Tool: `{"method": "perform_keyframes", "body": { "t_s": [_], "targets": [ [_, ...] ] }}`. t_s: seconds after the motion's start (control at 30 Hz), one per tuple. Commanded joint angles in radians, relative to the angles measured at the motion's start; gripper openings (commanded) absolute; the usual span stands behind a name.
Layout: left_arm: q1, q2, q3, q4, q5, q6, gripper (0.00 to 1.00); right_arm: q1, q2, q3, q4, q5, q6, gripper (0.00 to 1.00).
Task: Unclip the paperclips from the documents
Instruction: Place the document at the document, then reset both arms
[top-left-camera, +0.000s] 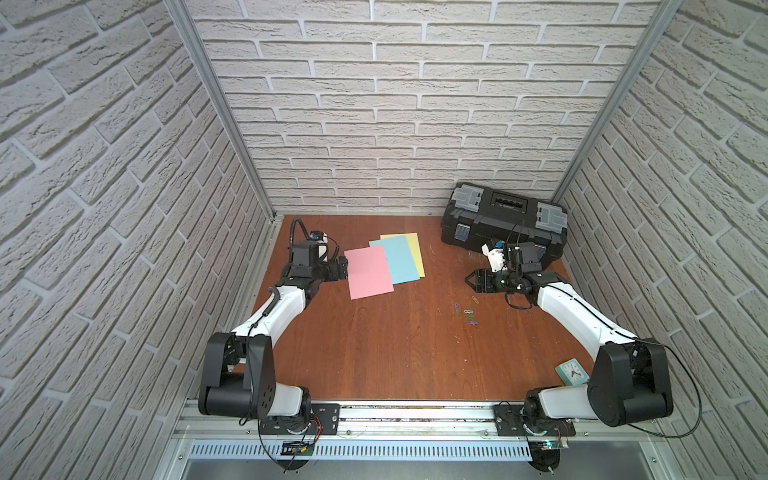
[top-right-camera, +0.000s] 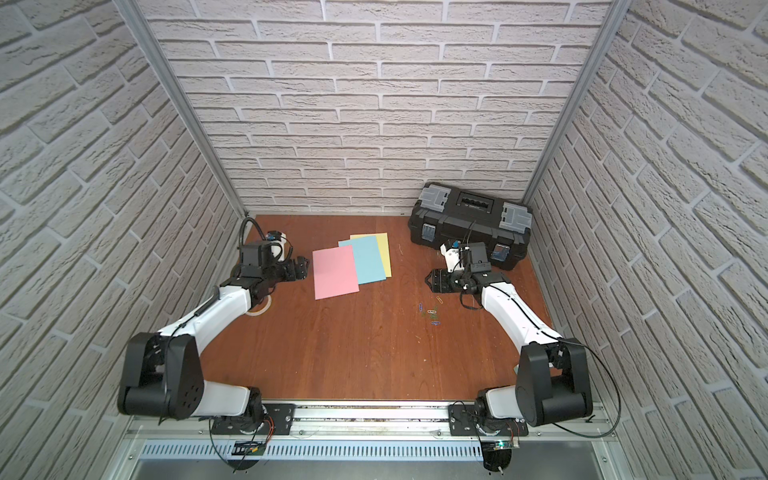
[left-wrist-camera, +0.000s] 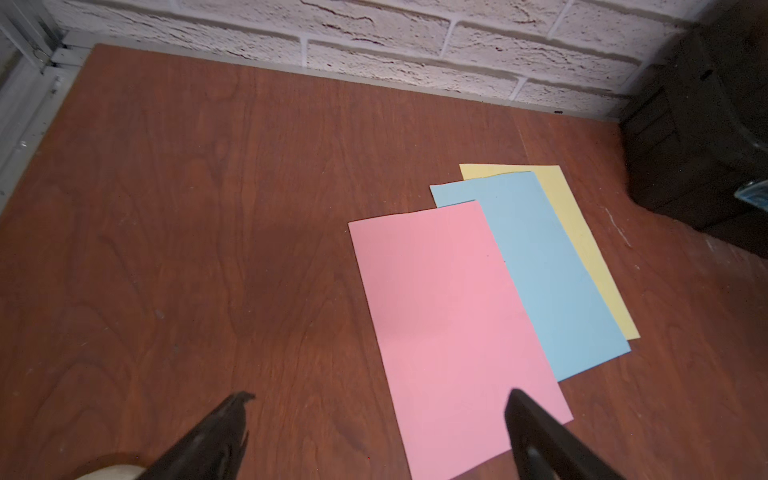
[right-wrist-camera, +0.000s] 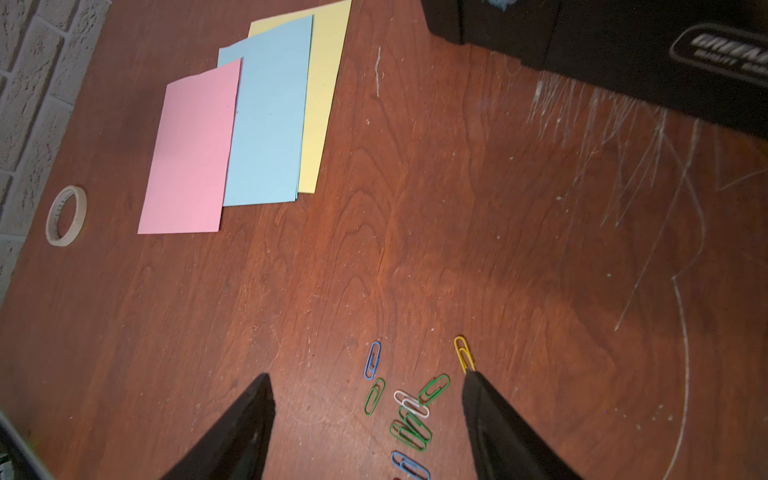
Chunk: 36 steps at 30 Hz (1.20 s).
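The documents lie fanned flat on the wooden table: a pink sheet (top-left-camera: 370, 272) (left-wrist-camera: 449, 324) on top, a light blue sheet (top-left-camera: 399, 259) (left-wrist-camera: 548, 270) under it, and a yellow sheet (top-left-camera: 415, 249) (left-wrist-camera: 582, 241) at the bottom. No clip shows on their edges. Several loose paperclips (top-left-camera: 468, 309) (right-wrist-camera: 409, 411) in blue, green, white and yellow lie clustered to the right of the sheets. My left gripper (top-left-camera: 343, 266) (left-wrist-camera: 380, 395) stands open and empty at the pink sheet's left edge. My right gripper (top-left-camera: 471, 279) (right-wrist-camera: 366, 374) hangs open and empty over the loose clips.
A black toolbox (top-left-camera: 503, 220) stands at the back right, just behind my right wrist. A small teal clock (top-left-camera: 572, 371) lies at the front right beside the right arm. A tape roll (right-wrist-camera: 66, 216) rests under the left arm. Brick walls close three sides.
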<state>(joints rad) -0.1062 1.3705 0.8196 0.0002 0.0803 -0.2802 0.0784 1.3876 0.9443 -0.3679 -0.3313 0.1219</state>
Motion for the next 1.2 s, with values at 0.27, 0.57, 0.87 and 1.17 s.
{"method": "perform_keyframes", "body": {
  "t_s": [0.27,0.57,0.87,1.17],
  "targets": [
    [-0.010,-0.137,-0.193,0.210,-0.174,0.053,0.97,-0.025,0.016,-0.071,0.234,0.135,-0.047,0.85],
    [-0.013,-0.236,-0.359,0.396,-0.289,0.114,0.96,-0.044,0.012,-0.163,0.372,0.295,-0.063,0.88],
    [-0.004,-0.201,-0.436,0.535,-0.400,0.159,0.96,-0.062,0.004,-0.289,0.590,0.399,-0.118,0.88],
    [0.060,-0.097,-0.524,0.776,-0.405,0.126,0.96,-0.080,0.040,-0.395,0.812,0.383,-0.134,0.88]
  ]
}}
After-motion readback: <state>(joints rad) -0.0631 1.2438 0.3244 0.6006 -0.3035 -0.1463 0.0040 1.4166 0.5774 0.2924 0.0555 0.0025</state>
